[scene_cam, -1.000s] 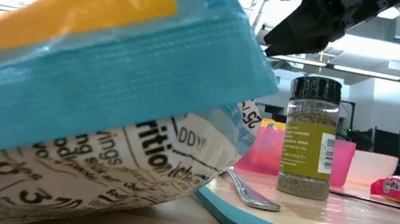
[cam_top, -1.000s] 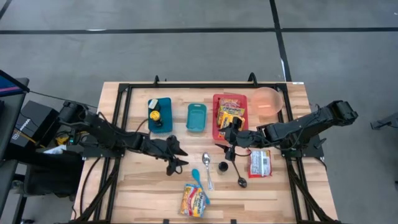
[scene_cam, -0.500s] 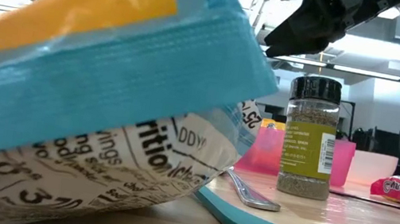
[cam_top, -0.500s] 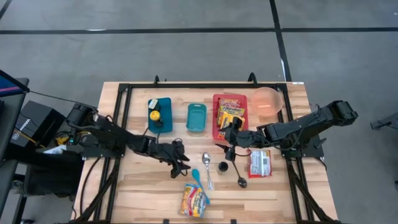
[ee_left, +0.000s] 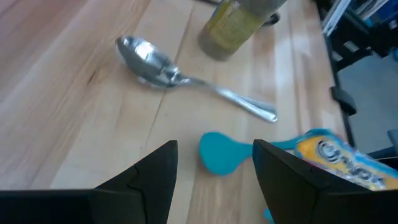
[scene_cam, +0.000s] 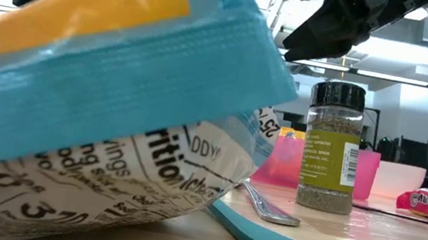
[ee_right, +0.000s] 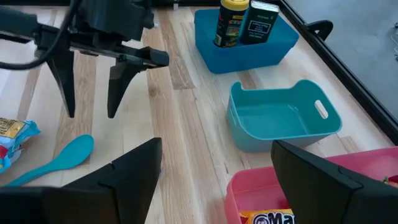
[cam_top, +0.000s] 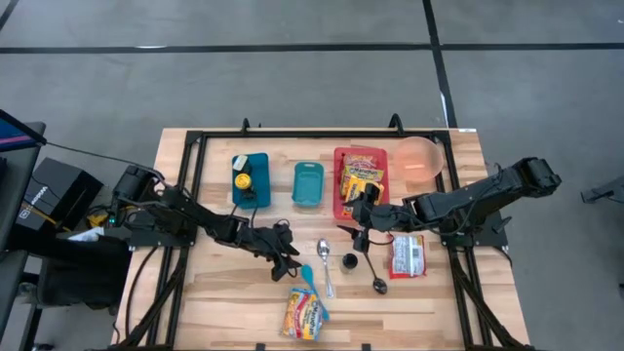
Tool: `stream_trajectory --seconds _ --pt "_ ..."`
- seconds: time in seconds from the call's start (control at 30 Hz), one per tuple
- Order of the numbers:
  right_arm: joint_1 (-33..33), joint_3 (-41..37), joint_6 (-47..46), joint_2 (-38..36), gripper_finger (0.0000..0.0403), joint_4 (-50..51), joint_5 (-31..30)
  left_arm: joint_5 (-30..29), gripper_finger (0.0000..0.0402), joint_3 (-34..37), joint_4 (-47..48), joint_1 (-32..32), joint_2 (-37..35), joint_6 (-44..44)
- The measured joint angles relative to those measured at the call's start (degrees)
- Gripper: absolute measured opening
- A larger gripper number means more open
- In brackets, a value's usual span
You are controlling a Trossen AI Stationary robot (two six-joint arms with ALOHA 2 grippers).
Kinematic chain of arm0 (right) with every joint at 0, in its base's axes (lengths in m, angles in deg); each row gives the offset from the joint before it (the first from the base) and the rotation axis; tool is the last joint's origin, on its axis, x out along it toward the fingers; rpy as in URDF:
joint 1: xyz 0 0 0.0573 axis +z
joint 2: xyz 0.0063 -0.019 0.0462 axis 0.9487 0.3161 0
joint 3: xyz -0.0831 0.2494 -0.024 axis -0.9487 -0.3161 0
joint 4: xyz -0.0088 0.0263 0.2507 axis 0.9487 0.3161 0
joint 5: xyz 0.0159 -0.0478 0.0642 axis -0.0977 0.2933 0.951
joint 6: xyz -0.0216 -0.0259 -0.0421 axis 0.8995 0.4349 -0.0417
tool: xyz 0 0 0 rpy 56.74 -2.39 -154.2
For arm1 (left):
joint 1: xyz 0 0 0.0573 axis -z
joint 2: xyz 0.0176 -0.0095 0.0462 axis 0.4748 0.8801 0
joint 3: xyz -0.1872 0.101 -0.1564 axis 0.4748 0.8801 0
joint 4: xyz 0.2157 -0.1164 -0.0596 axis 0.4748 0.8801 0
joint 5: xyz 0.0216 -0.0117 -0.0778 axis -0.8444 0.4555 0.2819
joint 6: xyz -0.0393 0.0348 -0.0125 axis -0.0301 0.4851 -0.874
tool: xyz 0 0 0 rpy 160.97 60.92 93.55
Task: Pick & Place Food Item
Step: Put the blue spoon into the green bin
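left tool (cam_top: 289, 261) hangs with fingers spread and empty over the surface (cam_top: 224, 292), just above the teal spoon (cam_top: 307, 277). the snack bag (cam_top: 305, 313) lies near the front edge. a metal spoon (cam_top: 325, 263) and a spice jar (cam_top: 350, 260) sit just beside them. right tool (cam_top: 359, 239), released wide, waits by the red bin (cam_top: 338, 180). the low view reads "nutrition" print on the bag (scene_cam: 94, 118). the right wrist view shows the empty teal bin (ee_right: 283, 118).

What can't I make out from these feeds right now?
- Low view: the snack bag fills the foreground, hiding the table's left side; only a dark part of the left arm shows above it.
- Left wrist view: the spice jar is cut off by the top edge.
- High view: package labels are too small to read.
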Motion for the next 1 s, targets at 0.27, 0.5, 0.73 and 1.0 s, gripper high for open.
stream_trajectory --seconds 0.27,0.5,0.73,1.0 --pt "0.00 0.00 0.02 0.00 0.0297 -0.26 0.00 4.69 0.0204 -4.72 0.12 0.26 6.45 -0.35" --pt "0.05 0.00 -0.44 -0.02 0.0297 0.36 0.00 4.50 0.0204 -5.69 9.09 0.20 5.60 -0.95" --pt "0.00 0.00 -0.44 -0.02 0.0297 0.20 0.00 6.16 0.0204 -5.79 6.14 -0.78 5.46 -0.87" --pt "0.00 0.00 -0.46 -0.02 0.0297 -0.01 0.00 5.95 0.0204 -5.77 5.91 -0.76 5.54 -0.04"
